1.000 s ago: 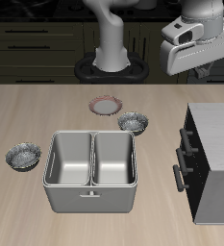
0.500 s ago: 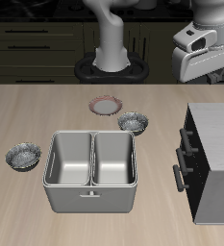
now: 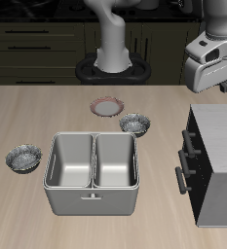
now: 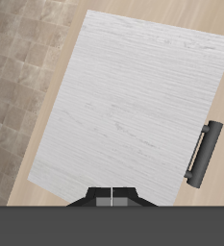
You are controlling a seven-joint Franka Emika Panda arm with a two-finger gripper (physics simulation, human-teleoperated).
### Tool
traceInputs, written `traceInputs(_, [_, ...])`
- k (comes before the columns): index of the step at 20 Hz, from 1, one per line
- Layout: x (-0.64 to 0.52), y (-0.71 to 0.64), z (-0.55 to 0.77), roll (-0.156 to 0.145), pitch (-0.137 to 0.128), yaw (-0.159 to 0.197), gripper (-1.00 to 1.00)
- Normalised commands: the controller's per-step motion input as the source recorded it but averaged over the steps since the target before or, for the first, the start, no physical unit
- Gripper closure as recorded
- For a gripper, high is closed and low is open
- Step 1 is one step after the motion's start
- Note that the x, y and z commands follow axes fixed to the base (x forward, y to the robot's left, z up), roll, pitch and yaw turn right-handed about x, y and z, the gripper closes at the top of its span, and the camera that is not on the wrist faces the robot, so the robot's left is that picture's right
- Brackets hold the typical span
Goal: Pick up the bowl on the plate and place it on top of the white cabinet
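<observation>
The plate (image 3: 106,106), red-rimmed with a pale centre, lies at the back of the table with nothing on it. One dark speckled bowl (image 3: 134,124) sits on the table just beside the plate, nearer the front edge. Its look-alike bowl (image 3: 24,157) sits on the table beside the grey tray. The white cabinet (image 3: 220,141) stands at the table's side, and its pale top fills the wrist view (image 4: 133,96). My gripper (image 3: 225,87) hangs high above the cabinet's back edge. Its fingers meet in the wrist view (image 4: 112,196), shut and empty.
A grey two-compartment tray (image 3: 93,199) stands near the table's front edge. The cabinet's black drawer fronts carry bar handles (image 3: 180,180), and one handle shows in the wrist view (image 4: 206,154). The robot's base (image 3: 113,68) stands at the table's back.
My gripper has moved sideways from beside the robot's base to above the cabinet and dropped a little. The bowls and the plate have not moved.
</observation>
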Motion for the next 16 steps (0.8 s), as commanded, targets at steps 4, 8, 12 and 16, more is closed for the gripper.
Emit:
traceInputs(4, [0.09, 0.09, -0.08, 0.018, 0.007, 0.025, 1.00])
traceInputs(8, [0.15, 0.07, -0.21, -0.008, 0.011, 0.051, 1.00])
traceInputs(12, [0.14, -0.10, -0.27, -0.023, 0.034, 0.019, 1.00])
traceInputs(16, [0.07, -0.11, -0.21, -0.019, 0.012, 0.029, 1.00])
